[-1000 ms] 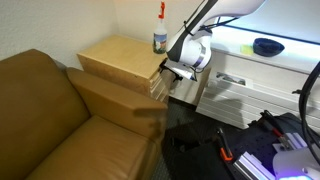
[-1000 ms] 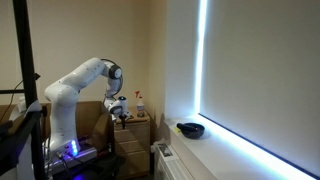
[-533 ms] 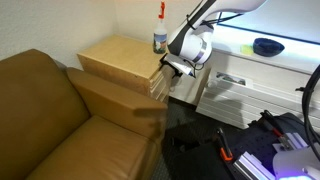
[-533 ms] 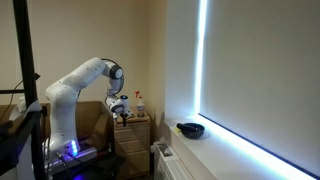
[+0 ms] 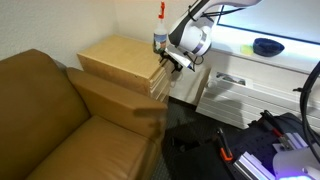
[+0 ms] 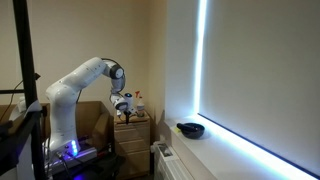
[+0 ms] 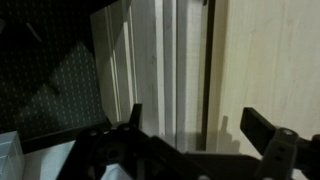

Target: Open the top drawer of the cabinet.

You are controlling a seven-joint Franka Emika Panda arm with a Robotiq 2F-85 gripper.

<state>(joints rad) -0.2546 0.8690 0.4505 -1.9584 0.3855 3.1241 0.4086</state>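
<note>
The cabinet (image 5: 118, 60) is a light tan wooden nightstand beside a sofa; it also shows small in an exterior view (image 6: 133, 135). Its stacked drawer fronts face the arm, and the top drawer (image 5: 160, 73) looks shut. My gripper (image 5: 173, 62) hovers at the cabinet's upper front edge, also seen in an exterior view (image 6: 124, 108). In the wrist view my gripper (image 7: 195, 115) is open and empty. Its jaws straddle the top drawer's front (image 7: 185, 60) and the edge of the cabinet top (image 7: 265, 60), without touching either.
A spray bottle (image 5: 160, 36) with a red top stands on the cabinet's back corner, close to the gripper. A brown sofa (image 5: 60, 115) adjoins the cabinet. A white radiator stands under the window sill. A black bowl (image 5: 267, 46) lies on the sill.
My gripper has risen a little at the cabinet's upper front edge, nearer the bottle. The drawers have not moved.
</note>
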